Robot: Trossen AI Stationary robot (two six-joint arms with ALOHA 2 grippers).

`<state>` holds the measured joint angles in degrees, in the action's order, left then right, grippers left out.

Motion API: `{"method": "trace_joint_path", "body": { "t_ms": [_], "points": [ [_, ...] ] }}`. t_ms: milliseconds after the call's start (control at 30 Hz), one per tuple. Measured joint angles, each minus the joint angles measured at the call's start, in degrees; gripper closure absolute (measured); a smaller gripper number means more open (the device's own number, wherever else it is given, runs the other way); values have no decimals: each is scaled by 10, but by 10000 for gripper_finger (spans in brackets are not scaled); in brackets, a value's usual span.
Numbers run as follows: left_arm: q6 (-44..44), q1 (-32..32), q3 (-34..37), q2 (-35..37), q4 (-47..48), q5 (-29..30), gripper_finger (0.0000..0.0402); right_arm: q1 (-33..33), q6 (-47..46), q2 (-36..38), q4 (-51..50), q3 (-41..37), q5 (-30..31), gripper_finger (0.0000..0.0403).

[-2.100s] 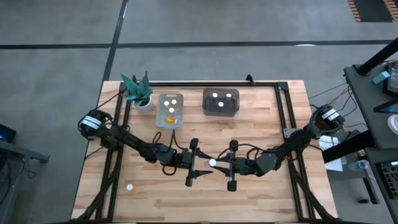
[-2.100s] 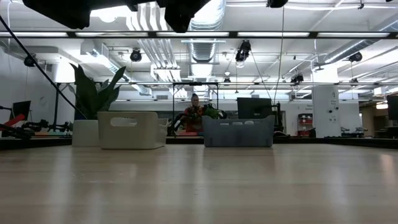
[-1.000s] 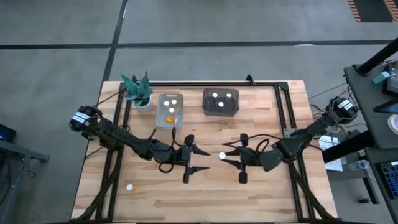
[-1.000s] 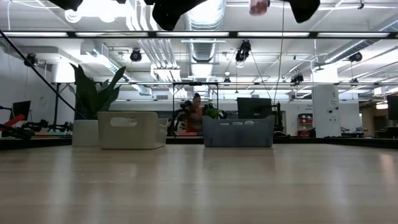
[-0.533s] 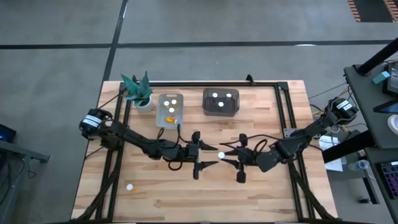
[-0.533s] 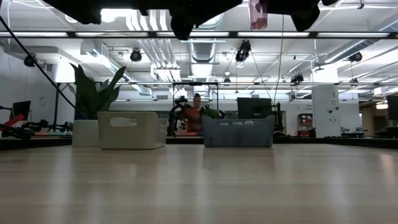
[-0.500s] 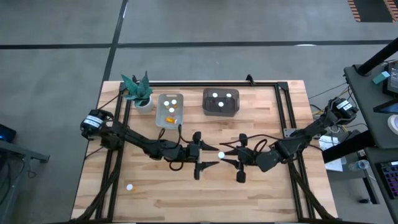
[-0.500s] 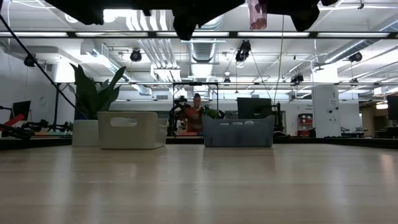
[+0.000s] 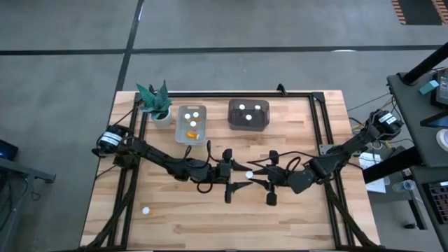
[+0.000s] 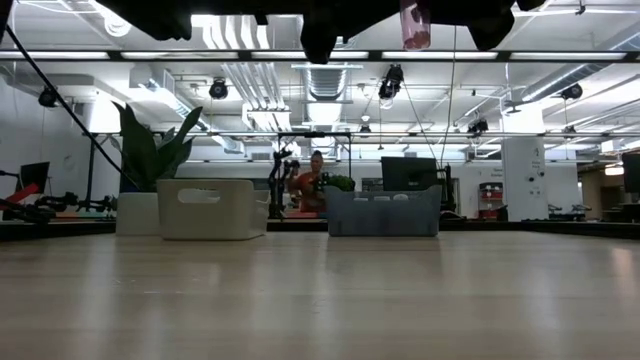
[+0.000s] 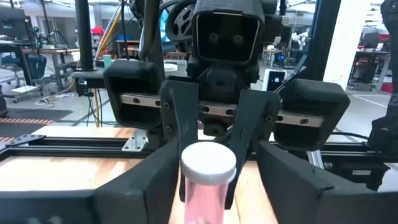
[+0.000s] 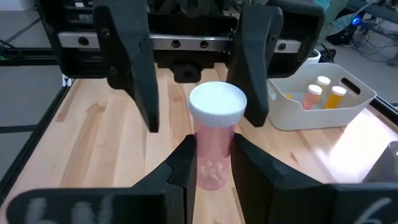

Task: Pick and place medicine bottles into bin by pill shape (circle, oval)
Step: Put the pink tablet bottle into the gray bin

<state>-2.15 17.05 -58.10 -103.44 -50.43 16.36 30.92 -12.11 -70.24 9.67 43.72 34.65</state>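
A medicine bottle [image 9: 248, 175] with a round white cap and a pinkish body [image 12: 212, 149] hangs upright above the middle of the table, and my right gripper [image 9: 256, 176] is shut on it. My left gripper [image 9: 240, 179] faces it from the table's left and is open. Its two fingers [image 12: 135, 74] stand on either side of the bottle's cap [image 11: 208, 163]; I cannot tell whether they touch it. In the low view only the bottle's body [image 10: 415, 25] shows, at the top edge. Another bottle [image 9: 145, 209] stands on the table near the front left. My right gripper pinches the bottle's body [image 12: 211, 168] below the cap between its two fingers [image 12: 183, 171]. The fingers come in level from the table's right side. The bottle stands upright in the hold, cap up, lifted well clear of the table.
A white bin [image 9: 192, 124] with several bottles and a grey bin [image 9: 248, 115] with three white caps stand at the back of the table. A potted plant [image 9: 155, 101] is at the back left. A black frame rail [image 9: 318, 133] runs along the right side.
My left gripper has gone toward the table's right edge, up to the bottle that my right gripper holds, and its fingers now stand on either side of the cap. The bottle has moved a little down and sideways with my right gripper.
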Motion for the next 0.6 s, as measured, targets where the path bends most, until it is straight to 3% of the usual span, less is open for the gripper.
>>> {"method": "trace_joint_path", "body": {
  "t_ms": [333, 600],
  "points": [
    [-5, -1, 0, 0, 1, 0, 297, 0, 4, 0, 0, 0, -2, 326],
    [-5, -1, 0, 0, 3, 0, 307, 0, 7, 0, 3, 0, -1, 325]
  ]
}}
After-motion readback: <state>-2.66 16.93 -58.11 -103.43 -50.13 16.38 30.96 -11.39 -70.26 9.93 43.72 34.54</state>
